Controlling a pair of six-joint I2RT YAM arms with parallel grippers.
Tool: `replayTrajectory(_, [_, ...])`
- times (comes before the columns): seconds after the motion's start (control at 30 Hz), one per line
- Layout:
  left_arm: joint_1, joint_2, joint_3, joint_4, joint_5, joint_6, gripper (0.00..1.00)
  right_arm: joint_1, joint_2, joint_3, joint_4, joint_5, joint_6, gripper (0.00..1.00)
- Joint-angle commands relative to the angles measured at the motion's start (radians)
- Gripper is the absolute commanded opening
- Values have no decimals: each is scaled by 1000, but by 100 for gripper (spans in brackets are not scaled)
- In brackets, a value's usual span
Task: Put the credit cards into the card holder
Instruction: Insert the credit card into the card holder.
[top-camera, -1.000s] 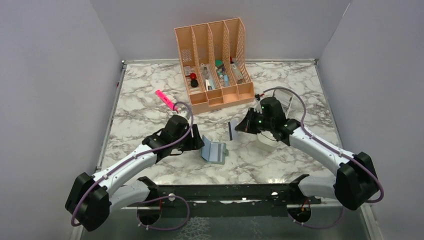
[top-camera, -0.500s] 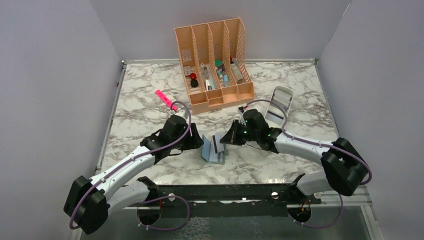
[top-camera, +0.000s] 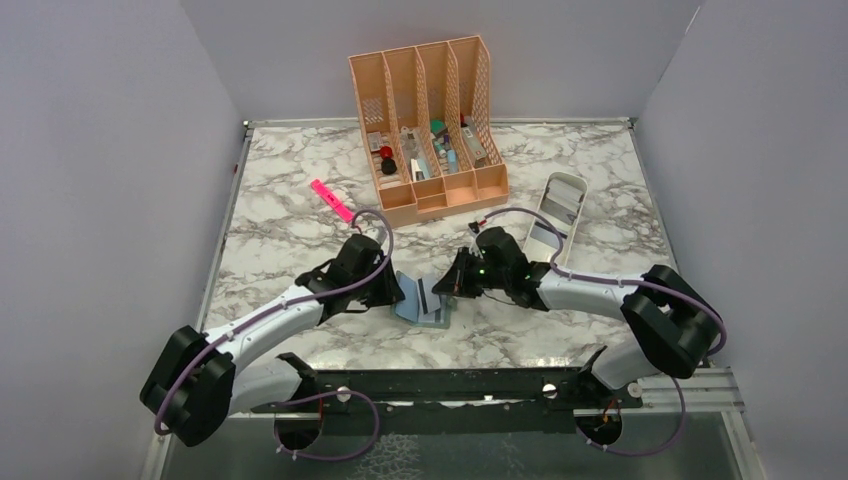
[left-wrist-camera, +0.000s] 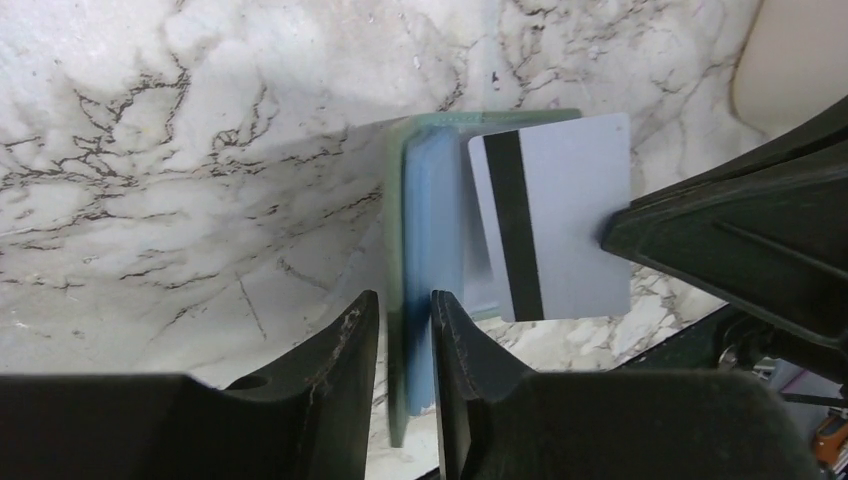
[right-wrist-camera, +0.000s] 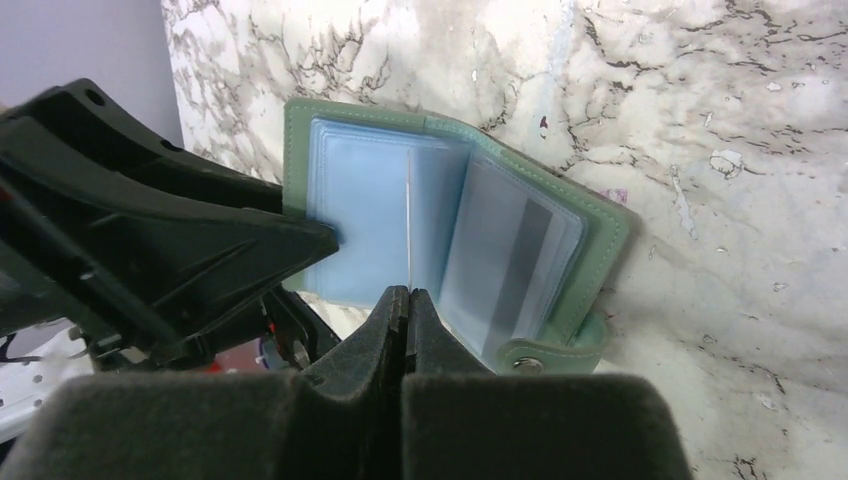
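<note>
White marble-pattern table (top-camera: 290, 240) with grey veins. Peach slotted desk organizer (top-camera: 430, 130) stands at far middle, small items in its long slots. Pink highlighter (top-camera: 331, 200) lies just left of it, white oblong tray (top-camera: 556, 205) to its right. Grey-green card holder (top-camera: 440, 315) lies open at near centre, one half flat on the marble
</note>
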Motion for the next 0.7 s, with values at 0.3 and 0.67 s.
replayTrajectory(0.3, [5, -76, -189, 218, 48, -189, 20, 8, -53, -108, 96, 78, 9, 1])
replayTrajectory(0.67, [6, -85, -208, 201, 40, -185, 39, 7, -21, -168, 242, 40, 24, 1])
